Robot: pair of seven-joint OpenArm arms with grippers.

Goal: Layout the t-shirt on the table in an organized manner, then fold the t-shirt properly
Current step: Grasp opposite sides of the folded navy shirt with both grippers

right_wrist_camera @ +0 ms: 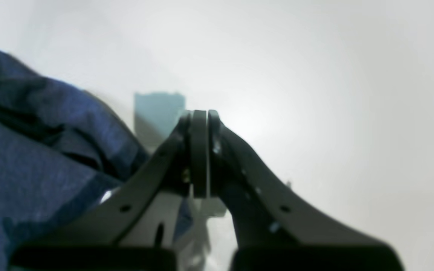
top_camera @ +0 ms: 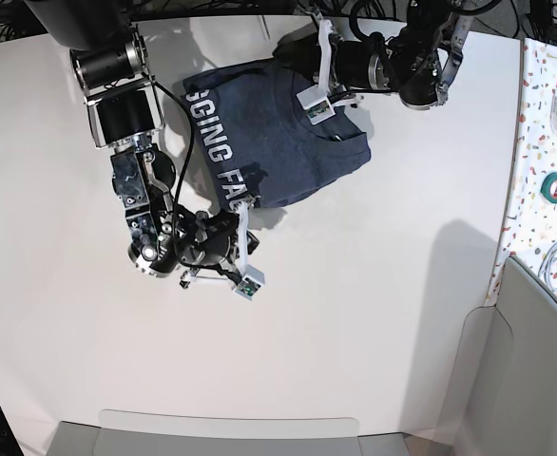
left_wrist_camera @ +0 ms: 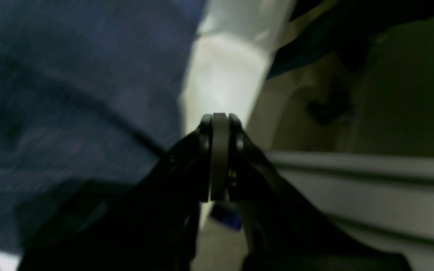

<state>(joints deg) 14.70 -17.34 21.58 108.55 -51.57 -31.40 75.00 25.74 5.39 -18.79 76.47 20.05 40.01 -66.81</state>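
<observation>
While the overhead base view takes in both arms and the whole dark heathered navy-blue cloth t-shirt (top_camera: 278, 133) at once, each wrist camera gives only a blurred close look past its own black claw. From above, the shirt lies partly bunched near the far edge of the large smooth matte white table (top_camera: 374, 313), its white block letters running down the left part of the cloth; neither wrist view shows that lettering.

On the left of the base view, the right gripper (top_camera: 248, 237) sits at the shirt's near-left edge, just below the lettering. Its wrist camera shows the jaws pressed together likely with the shirt's edge between them, the blue cloth rumpled just to their left, and bare white tabletop ahead and to the right.

On the right of the base view, the left gripper (top_camera: 302, 59) reaches over the shirt's far edge. Its wrist view shows the jaws likewise brought together (left_wrist_camera: 220, 118); cloth fills the left of that picture, but whether any is pinched cannot be told.

Near and to the right of the shirt, broad bare tabletop lies open up to a speckled terrazzo-patterned strip (top_camera: 549, 142) at the right border.
</observation>
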